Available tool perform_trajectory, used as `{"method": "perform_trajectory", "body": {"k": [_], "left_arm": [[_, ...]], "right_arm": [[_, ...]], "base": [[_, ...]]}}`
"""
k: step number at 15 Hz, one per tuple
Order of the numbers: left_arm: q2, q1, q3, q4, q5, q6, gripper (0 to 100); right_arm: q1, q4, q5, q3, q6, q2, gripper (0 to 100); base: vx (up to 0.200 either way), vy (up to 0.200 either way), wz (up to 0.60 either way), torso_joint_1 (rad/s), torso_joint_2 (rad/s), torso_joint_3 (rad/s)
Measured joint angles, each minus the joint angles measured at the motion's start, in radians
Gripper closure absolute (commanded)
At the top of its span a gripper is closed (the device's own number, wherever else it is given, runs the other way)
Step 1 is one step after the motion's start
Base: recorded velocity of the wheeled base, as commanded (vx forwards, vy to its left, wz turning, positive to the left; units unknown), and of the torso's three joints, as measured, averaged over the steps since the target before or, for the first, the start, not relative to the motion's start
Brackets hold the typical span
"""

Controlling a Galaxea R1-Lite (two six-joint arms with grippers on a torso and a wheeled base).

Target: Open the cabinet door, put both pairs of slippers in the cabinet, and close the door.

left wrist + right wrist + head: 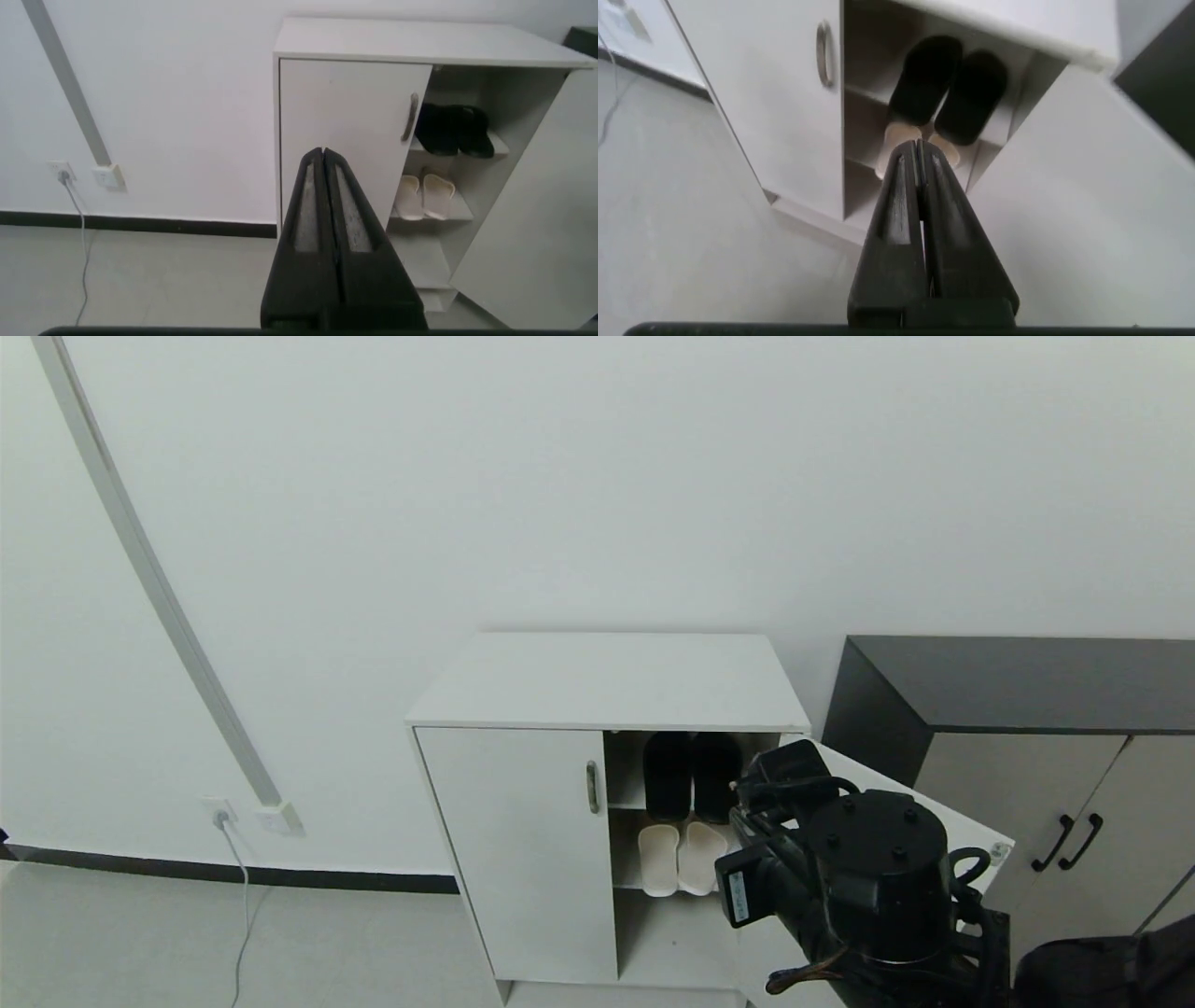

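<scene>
Right end effector (pixel 920 149): fingers pressed together, nothing held, nothing touched. It is aimed at the open compartment, and the inner face of the open door (pixel 1074 215) is seen just beside it.

Left end effector (pixel 323 154): likewise fully closed and empty. It is held back, well apart from the cabinet (pixel 607 681) and facing the closed left door (pixel 513 849).

Open door: swung out toward the robot's right, beside the right arm. Closed fingers suit a push better than a grasp; this is judged the likely reason for the posture.

Black slippers (pixel 691 775): stood side by side on the upper shelf, toes inward.

White slippers (pixel 681 859): laid as a pair on the shelf below. The bottom compartment is left bare.

Both pairs are stowed, so placement is judged complete. Only the door closing is outstanding. Contact would be needed on the door's outer face or free edge, which is not reached from the present pose.

Behind: a plain wall; a dark cabinet (pixel 1018 681) stands to the right.
</scene>
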Motion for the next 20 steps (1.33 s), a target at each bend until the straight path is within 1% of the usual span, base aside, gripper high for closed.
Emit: {"method": "perform_trajectory", "body": {"k": [3, 12, 17, 20], "left_arm": [[0.000, 0.000, 0.000, 0.000, 0.000, 0.000, 100], [0.000, 0.000, 0.000, 0.000, 0.001, 0.000, 100], [0.000, -0.001, 0.000, 0.001, 0.002, 0.000, 100], [0.000, 0.000, 0.000, 0.001, 0.002, 0.000, 100]], "right_arm": [[-0.013, -0.011, -0.005, 0.009, -0.018, 0.009, 100], [-0.033, -0.020, -0.004, 0.034, -0.030, 0.011, 100], [-0.044, -0.070, 0.002, 0.054, -0.063, 0.012, 100], [-0.046, -0.076, 0.001, 0.060, -0.064, 0.012, 100]], "base": [[0.000, 0.000, 0.00, 0.149, -0.33, -0.180], [0.000, 0.000, 0.00, 0.004, -0.01, -0.004], [0.000, 0.000, -0.60, 0.002, 0.00, 0.006], [0.000, 0.000, -0.60, 0.004, 0.00, -0.001]]}}
